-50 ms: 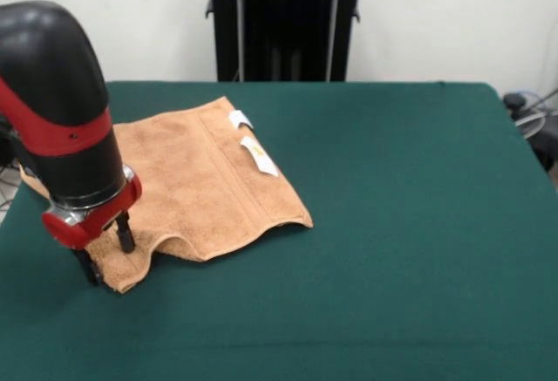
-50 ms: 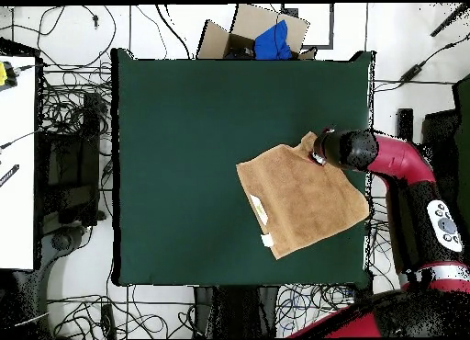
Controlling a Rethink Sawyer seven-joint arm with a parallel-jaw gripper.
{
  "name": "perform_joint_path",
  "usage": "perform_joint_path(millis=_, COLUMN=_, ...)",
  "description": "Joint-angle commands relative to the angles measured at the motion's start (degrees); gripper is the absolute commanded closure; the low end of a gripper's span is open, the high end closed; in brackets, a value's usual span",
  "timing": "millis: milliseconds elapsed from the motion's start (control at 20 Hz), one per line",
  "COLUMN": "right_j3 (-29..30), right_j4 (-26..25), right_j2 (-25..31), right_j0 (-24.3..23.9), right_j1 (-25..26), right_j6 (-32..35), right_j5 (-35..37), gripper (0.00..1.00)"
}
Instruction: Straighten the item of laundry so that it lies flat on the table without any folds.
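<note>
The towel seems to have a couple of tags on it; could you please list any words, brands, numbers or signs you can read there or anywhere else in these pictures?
No text can be read in either view.
The two white tags on the towel: a faint yellowish mark on the larger one, too small and blurred to read.
The robot arm, its hand and the table: no lettering visible.

We're looking at a robotics lab imo: cables (image 2: 69, 28) sprawled all over the tiled floor (image 2: 165, 28), white benches w/ gear (image 2: 18, 162), cardboard box (image 2: 266, 28) by the table (image 2: 184, 125).
</note>
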Motion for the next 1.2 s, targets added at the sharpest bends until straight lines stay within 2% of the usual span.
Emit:
perform_joint_path(millis=50, right_j3=-2.8, right_j4=-7.0, right_j2=0.0, right_j0=-0.6, right_j1=13.4, right_j6=-11.7, right_j5=-7.3, gripper=0.0)
perform_joint_path(millis=500, right_j3=-0.2, right_j4=-7.1, right_j2=0.3, right_j0=-1.4, right_j1=11.6, right_j6=-9.8, right_j5=-9.4, gripper=0.0)
perform_joint_path(millis=800, right_j3=-0.1, right_j4=-5.7, right_j2=1.1, right_j0=-2.1, right_j1=12.0, right_j6=-10.7, right_j5=-7.6, gripper=0.0)
perform_joint_path(millis=850, right_j3=-0.1, right_j4=-6.0, right_j2=1.0, right_j0=-1.9, right_j1=11.7, right_j6=-10.1, right_j5=-7.5, gripper=1.0)
perform_joint_path(millis=1200, right_j3=0.7, right_j4=-7.3, right_j2=1.1, right_j0=-2.0, right_j1=10.3, right_j6=-9.5, right_j5=-10.1, gripper=1.0)
